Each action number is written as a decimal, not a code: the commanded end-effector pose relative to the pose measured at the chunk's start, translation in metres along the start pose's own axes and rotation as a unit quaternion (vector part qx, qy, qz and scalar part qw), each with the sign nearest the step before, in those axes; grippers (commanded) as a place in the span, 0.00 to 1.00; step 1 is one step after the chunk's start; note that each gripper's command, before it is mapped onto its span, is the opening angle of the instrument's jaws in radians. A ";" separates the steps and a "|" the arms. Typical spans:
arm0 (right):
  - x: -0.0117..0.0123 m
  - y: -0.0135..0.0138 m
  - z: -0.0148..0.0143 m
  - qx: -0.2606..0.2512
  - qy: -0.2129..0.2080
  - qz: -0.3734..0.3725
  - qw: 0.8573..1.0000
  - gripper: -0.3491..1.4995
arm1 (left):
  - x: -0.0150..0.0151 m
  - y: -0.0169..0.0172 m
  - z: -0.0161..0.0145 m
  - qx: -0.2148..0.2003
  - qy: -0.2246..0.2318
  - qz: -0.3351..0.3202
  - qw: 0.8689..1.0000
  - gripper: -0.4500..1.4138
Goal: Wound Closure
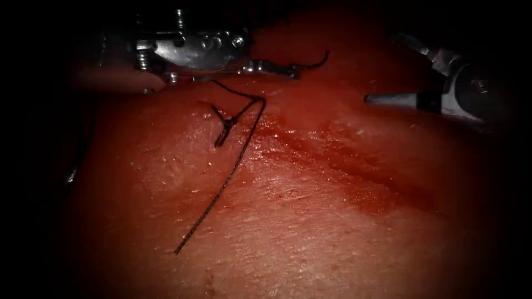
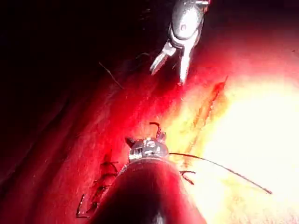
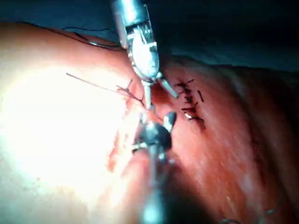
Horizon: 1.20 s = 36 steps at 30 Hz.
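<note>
The left gripper (image 1: 280,69) comes in from the top left of the endoscope view, and its two jaws are spread open, with a short dark piece of thread (image 1: 313,62) that curls out past the tip of one. It is hard to tell if this curl is thread or the thin end of the needle, so I cannot say where the needle is. The right gripper (image 1: 388,69) sits at the top right, well apart from the left one. Its jaws are spread wide and hold nothing. The left wrist view shows this too, with the right gripper (image 2: 170,70) open like a little beak above the tissue (image 2: 252,140). On the tissue (image 1: 310,221) there is a small knot (image 1: 226,126), near the upper left end of the cut (image 1: 332,155). From the knot a long thread tail (image 1: 221,188) lies loose down and to the left. The cut runs slanting down to the right, and red fluid (image 1: 366,194) sits wet along it. In the right wrist view, a row of dark stitches (image 3: 190,105) sits just beside the two grippers.
</note>
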 end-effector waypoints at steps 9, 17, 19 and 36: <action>-0.0040 -0.0045 -0.0106 0.018 0.001 0.066 0.998 0.42 | 0.0061 0.0092 0.0050 -0.028 0.016 -0.017 0.999 0.50; -0.0061 -0.0063 -0.0137 -0.003 -0.007 0.126 0.992 0.35 | 0.0099 0.0146 0.0081 -0.045 0.003 -0.012 0.999 0.50; -0.0062 -0.0065 -0.0136 -0.008 -0.010 0.135 0.991 0.39 | 0.0102 0.0156 0.0088 -0.055 -0.007 -0.016 0.998 0.51; -0.0102 -0.0114 -0.0077 -0.050 -0.011 0.156 0.987 0.00 | 0.0068 0.0198 0.0088 -0.068 -0.104 0.022 0.992 0.60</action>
